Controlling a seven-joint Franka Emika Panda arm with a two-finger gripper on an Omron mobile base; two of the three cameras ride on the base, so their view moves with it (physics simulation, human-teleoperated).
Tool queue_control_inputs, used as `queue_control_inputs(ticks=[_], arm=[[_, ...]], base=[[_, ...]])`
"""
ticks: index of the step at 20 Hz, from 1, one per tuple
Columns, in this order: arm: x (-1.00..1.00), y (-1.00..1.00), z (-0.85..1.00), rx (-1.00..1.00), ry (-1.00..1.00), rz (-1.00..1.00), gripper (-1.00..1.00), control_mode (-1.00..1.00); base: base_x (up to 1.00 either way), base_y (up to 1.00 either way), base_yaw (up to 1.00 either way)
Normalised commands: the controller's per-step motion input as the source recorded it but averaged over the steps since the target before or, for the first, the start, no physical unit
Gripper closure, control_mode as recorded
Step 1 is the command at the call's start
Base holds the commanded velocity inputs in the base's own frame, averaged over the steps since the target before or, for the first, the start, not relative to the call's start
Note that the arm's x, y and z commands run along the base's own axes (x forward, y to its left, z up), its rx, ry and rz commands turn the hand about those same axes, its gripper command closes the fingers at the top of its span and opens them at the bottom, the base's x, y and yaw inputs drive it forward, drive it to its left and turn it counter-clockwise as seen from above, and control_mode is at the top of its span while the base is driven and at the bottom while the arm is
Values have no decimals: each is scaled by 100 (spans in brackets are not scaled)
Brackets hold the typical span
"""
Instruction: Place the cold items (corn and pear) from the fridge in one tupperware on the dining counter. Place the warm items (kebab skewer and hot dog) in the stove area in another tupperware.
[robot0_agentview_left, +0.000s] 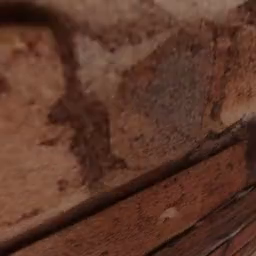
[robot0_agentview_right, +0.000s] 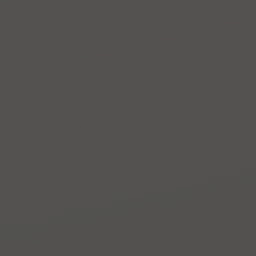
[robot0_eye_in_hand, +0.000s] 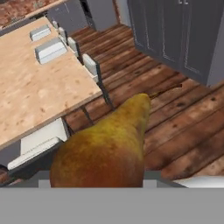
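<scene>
Golden-brown, rust-blotched pear (robot0_eye_in_hand: 105, 148) sat gripped in the claw, stem end pointing away from the hand. Beyond and to the left in hand view lay the light wood-grain dining counter (robot0_eye_in_hand: 30, 92) with pale tupperware containers (robot0_eye_in_hand: 50, 49).

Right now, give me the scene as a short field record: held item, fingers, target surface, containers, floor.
held item: pear, golden-brown, stem pointing away from the camera, close in the hand view
fingers: shut on the pear; tips hidden behind it
target surface: dining counter, light wood grain, upper left of the hand view
containers: two pale tupperware on the counter's far part, contents not discernible
seating: stools along the counter edge
floor: dark wood planks
</scene>
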Motion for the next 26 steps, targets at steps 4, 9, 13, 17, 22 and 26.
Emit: queue_control_inputs(ticks=[4,9,13,17,22,26], arm=[[0,0,0,0,0,0,100,100],[0,0,0,0,0,0,100,100],[0,0,0,0,0,0,100,100],[0,0,0,0,0,0,100,100],[0,0,0,0,0,0,100,100],[0,0,0,0,0,0,100,100]], base=[[99,-86,36],[96,-96,31],[95,-93,34],[93,-91,39],[96,-85,51],[99,-67,74]])
